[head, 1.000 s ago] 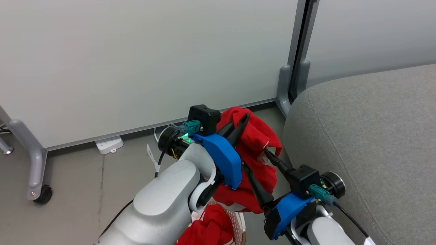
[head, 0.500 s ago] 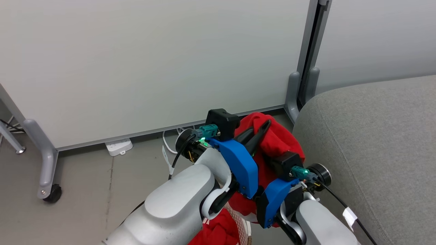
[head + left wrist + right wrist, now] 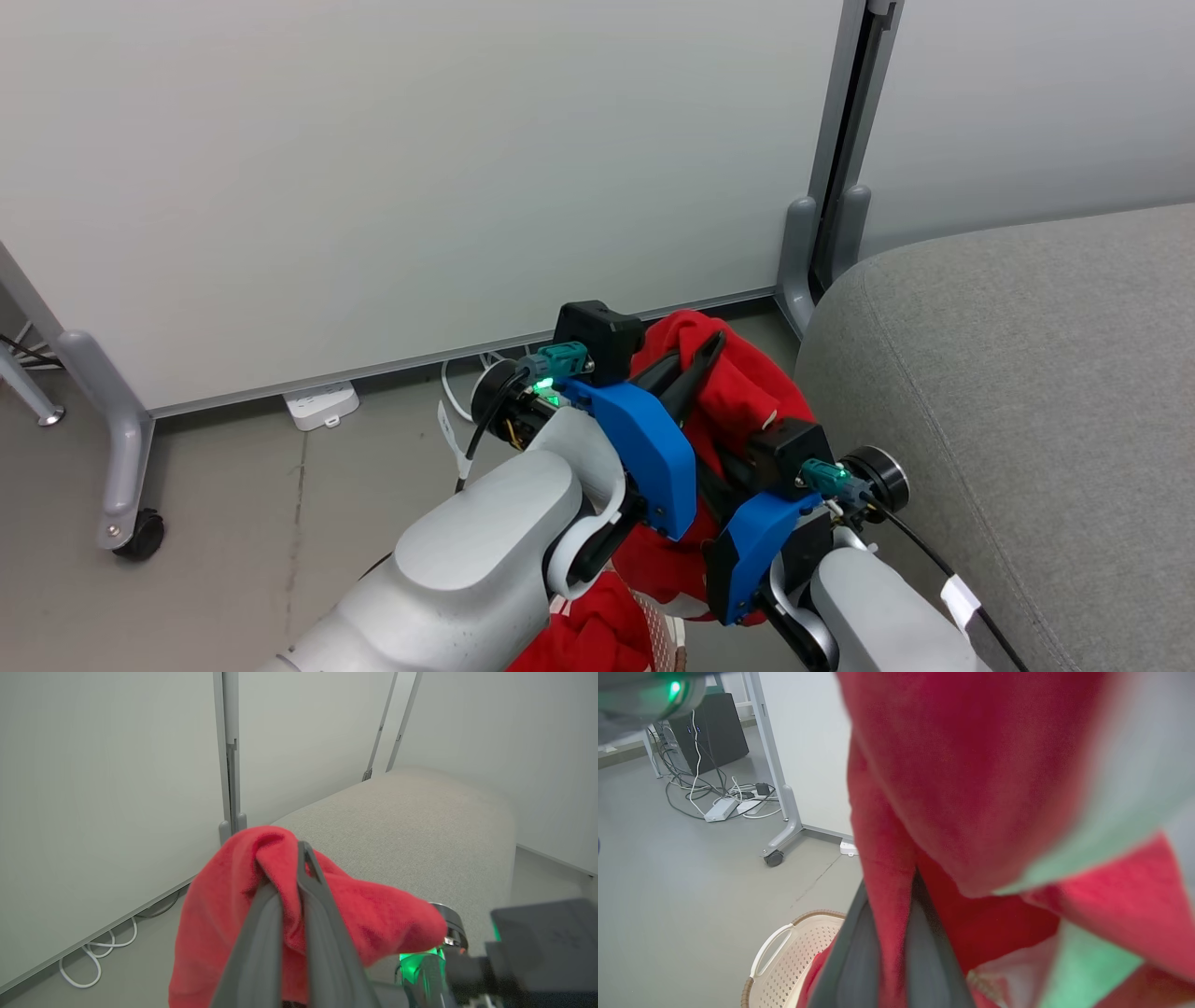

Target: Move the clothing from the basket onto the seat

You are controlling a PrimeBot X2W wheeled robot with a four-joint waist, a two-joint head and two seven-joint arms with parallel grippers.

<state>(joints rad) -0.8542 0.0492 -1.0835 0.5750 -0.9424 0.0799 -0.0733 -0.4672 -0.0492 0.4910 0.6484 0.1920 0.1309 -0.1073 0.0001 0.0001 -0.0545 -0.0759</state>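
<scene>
Behind everything stand pale partition panels (image 3: 373, 168) and a grey floor (image 3: 233, 523), with the large grey woven-fabric seat (image 3: 1008, 373) just to my right. My left gripper (image 3: 289, 882) is pinched tight on a top fold of 1 soft bright red garment (image 3: 747, 392), held up above the cream-white perforated plastic basket (image 3: 784, 956). My right gripper (image 3: 889, 914) is clamped narrow on a lower fold of the same cloth. The 2nd red garment (image 3: 588, 635) lies in the basket. To carry well, I'd raise both arms together so the hanging hem clears the basket. Then I'd swing right over the cushion and release only once cloth rests well inboard, since near that rounded edge it could slide off.
</scene>
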